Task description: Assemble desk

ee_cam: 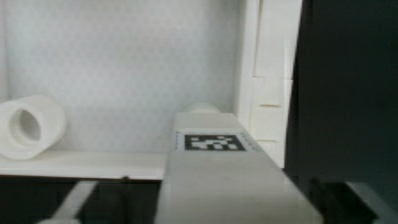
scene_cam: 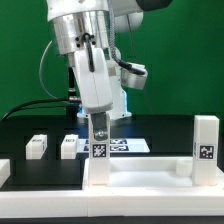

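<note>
The white desk top [scene_cam: 140, 182] lies across the front of the table, rim up. A white leg [scene_cam: 205, 146] with a marker tag stands upright at its corner on the exterior view's right. My gripper [scene_cam: 98, 124] is open around another tagged leg [scene_cam: 99, 148], upright at the other corner. In the wrist view this leg [ee_cam: 217, 165] runs between my fingers [ee_cam: 75, 203], with its tag facing the camera. My gripper [ee_cam: 222, 205] is above the top's inner face [ee_cam: 125, 80]. A round socket [ee_cam: 25, 126] shows beside the leg.
Two loose white legs [scene_cam: 37, 146] [scene_cam: 68, 146] lie on the black table behind the top. The marker board [scene_cam: 128, 146] lies behind the gripper. A white part [scene_cam: 3, 170] shows at the exterior view's left edge. A green wall is behind.
</note>
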{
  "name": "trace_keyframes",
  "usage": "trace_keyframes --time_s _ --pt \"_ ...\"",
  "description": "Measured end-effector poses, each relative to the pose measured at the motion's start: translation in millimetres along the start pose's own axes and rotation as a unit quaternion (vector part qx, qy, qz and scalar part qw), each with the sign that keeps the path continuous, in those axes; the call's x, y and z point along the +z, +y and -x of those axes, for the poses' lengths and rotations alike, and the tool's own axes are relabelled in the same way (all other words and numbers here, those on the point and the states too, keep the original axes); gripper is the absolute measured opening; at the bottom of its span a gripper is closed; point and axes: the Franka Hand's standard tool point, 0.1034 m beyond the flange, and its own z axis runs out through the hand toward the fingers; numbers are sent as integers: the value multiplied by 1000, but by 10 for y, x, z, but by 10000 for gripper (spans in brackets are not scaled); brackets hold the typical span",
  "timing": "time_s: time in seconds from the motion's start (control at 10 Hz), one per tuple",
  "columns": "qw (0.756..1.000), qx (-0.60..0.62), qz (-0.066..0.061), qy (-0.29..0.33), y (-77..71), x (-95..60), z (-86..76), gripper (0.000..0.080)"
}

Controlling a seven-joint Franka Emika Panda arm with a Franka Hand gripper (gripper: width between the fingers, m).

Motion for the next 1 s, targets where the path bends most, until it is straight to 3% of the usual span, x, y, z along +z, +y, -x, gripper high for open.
trace_keyframes --time_s 0.1,0.2,0.6,0.8,0.9,1.0 --pt "995 -101 4 3 -6 -3 22 574" --pt "988 -156 6 5 -18 -12 45 635" --pt "965 -261 8 5 -3 -3 16 648" --pt "875 -483 14 20 50 -22 -33 648" --pt "869 -495 14 20 57 -23 -51 648" --pt "877 -479 14 20 55 -17 -42 639"
